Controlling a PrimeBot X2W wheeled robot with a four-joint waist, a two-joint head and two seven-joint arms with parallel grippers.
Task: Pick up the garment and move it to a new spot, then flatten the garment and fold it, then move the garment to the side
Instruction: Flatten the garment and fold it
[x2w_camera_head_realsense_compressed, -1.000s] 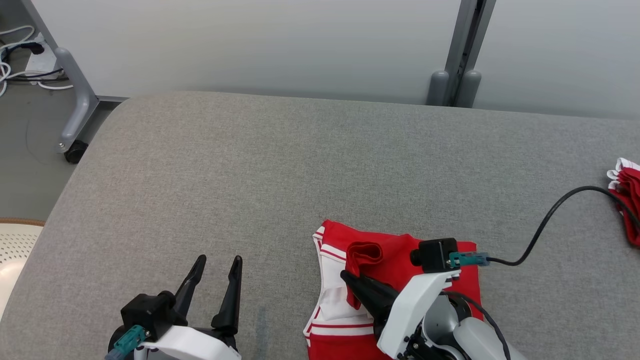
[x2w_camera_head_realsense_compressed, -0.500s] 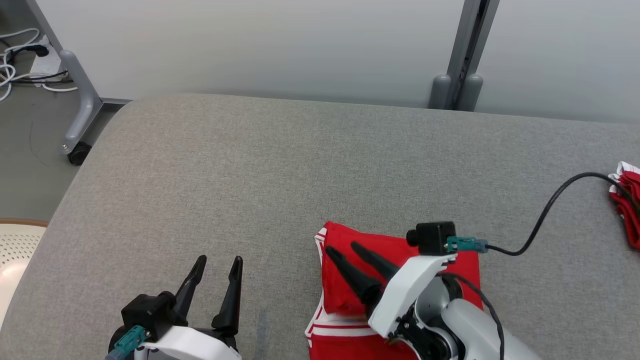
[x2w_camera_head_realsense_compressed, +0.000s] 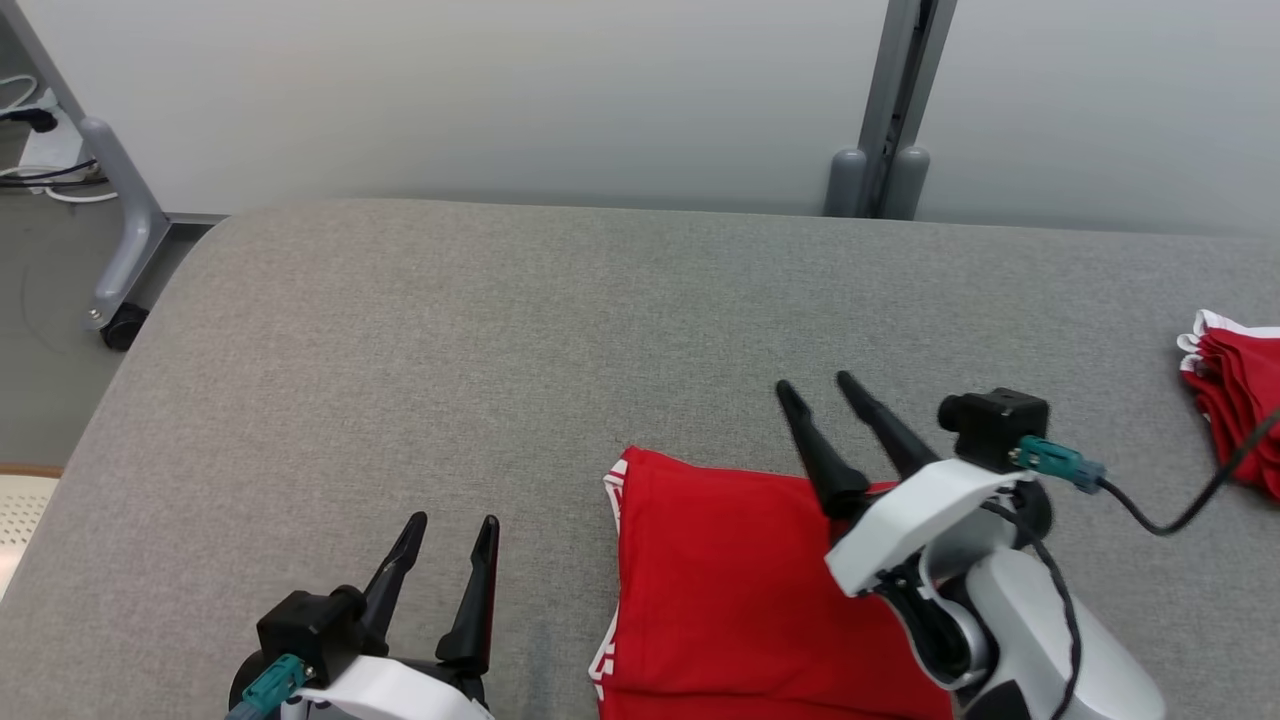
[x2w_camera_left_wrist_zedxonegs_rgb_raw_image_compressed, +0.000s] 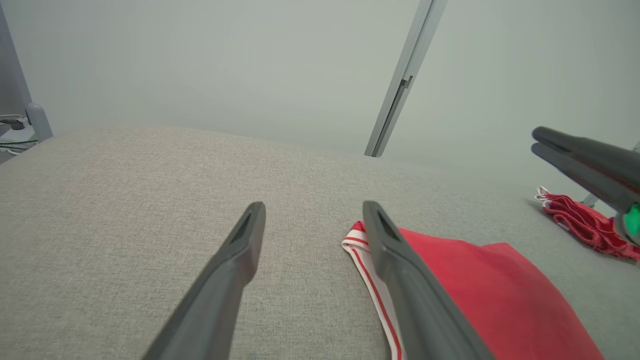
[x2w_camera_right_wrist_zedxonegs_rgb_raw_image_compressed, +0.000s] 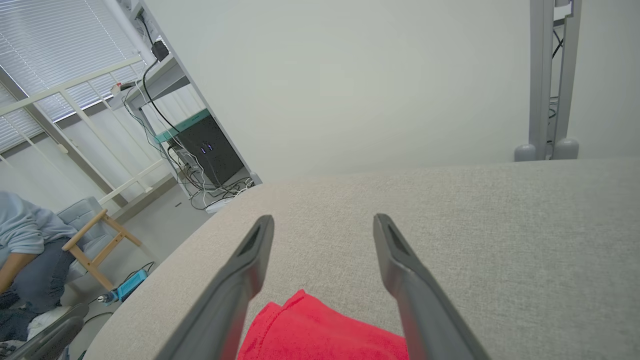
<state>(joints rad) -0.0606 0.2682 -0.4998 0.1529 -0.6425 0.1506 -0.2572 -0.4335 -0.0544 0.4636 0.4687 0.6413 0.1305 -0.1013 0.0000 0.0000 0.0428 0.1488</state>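
The garment (x2w_camera_head_realsense_compressed: 740, 590) at lower centre looks folded (my right end effector (x2w_camera_head_realsense_compressed: 812, 385) hangs spread and empty above it), so next I judge I must grip an edge and shift it aside.

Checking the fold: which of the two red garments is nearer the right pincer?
The flat garment with white-striped trim, by the right pincer; the other garment lies bunched at the far right.

the light is bright, soft and even across every view. the table (x2w_camera_head_realsense_compressed: 400, 350) carries only faint shadows. blinds (x2w_camera_right_wrist_zedxonegs_rgb_raw_image_compressed: 40, 45) glow pale in the right wrist view. both wrist views bend straight lines toward the edges; the post (x2w_camera_left_wrist_zedxonegs_rgb_raw_image_compressed: 400, 85) leans. close fingers (x2w_camera_left_wrist_zedxonegs_rgb_raw_image_compressed: 225, 275) look soft, slightly out of focus.
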